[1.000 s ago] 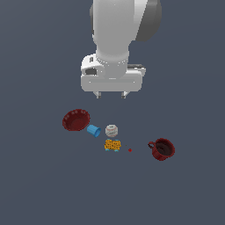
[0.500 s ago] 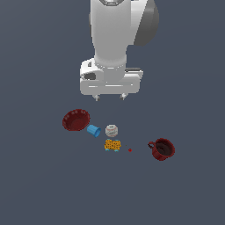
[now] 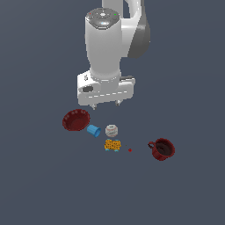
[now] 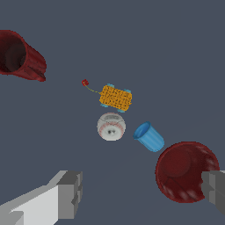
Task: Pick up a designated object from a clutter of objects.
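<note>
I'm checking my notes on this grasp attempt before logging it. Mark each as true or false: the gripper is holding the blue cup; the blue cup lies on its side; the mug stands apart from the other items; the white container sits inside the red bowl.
1. The gripper is holding the blue cup. False: it hangs open above the items, holding nothing.
2. The blue cup lies on its side. True.
3. The mug stands apart from the other items. True.
4. The white container sits inside the red bowl. False: it rests on the floor, beyond the cup.
</note>
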`<state>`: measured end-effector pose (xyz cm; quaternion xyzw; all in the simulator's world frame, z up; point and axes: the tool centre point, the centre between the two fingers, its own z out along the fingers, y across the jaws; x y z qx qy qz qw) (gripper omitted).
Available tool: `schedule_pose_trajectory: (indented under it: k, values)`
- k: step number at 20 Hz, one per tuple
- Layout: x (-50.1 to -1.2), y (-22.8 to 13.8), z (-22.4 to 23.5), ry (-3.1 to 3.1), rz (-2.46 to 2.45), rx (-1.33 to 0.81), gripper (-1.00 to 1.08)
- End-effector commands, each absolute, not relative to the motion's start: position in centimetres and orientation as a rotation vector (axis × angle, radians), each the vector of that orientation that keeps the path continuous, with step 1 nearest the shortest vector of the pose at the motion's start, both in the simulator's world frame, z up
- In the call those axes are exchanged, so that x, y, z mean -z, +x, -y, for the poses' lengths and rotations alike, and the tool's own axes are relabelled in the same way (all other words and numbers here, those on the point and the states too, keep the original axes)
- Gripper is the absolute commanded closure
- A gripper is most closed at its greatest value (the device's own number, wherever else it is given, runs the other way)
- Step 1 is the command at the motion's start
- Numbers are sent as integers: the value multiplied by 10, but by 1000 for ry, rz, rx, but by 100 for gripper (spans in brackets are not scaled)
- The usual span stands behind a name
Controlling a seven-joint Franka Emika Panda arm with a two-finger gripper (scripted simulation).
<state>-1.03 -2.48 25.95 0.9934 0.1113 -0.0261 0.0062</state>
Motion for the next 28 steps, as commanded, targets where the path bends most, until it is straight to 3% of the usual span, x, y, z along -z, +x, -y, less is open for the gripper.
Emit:
schedule_pose_trajectory:
  k: [1,28]
  values:
    - [-248,-9,30,3102,-427,77,-92]
    - [-121,-14,92,2880,-1264,17,-92]
